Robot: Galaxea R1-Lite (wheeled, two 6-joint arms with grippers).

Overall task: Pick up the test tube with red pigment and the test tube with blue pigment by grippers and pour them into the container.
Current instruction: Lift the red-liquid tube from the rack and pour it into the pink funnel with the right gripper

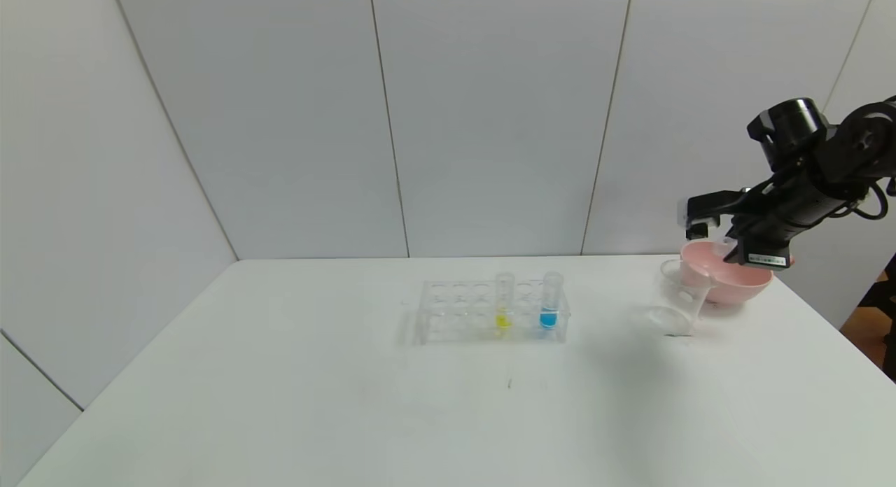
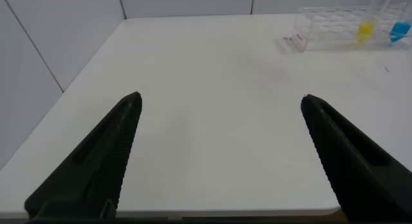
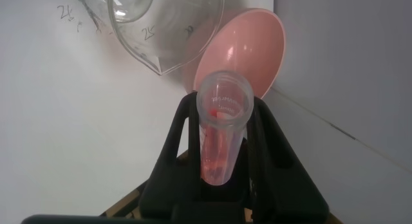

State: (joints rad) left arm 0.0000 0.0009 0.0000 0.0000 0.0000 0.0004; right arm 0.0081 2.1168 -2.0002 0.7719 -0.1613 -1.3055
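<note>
Red tube (image 3: 222, 130) clamped between the right gripper's (image 3: 223, 121) fingers (image 3: 182, 130), above the bowl (image 1: 728, 280) and beside the beaker (image 1: 677, 294).
It seems nearly drained; blue tube (image 1: 550, 301) stands in the rack (image 1: 455, 312) on the bench (image 1: 280, 375); left gripper (image 2: 222, 105) hovers wide open.

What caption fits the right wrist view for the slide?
Right pincer shut on the red-pigment test tube, its mouth toward the clear beaker and pink bowl.

Bright, even overhead light throughout, washing the white table (image 1: 280, 375) nearly flat with only faint soft shadows beside the tube rack (image 1: 490, 312) and under the pink bowl (image 1: 735, 280). Slight wide-angle bowing along wall panel seams at head-view edges. Close-up test tube with red pigment (image 3: 222, 121) reasonably sharp in right wrist view; left gripper (image 2: 219, 102) fingers soft and dark in the foreground.
</note>
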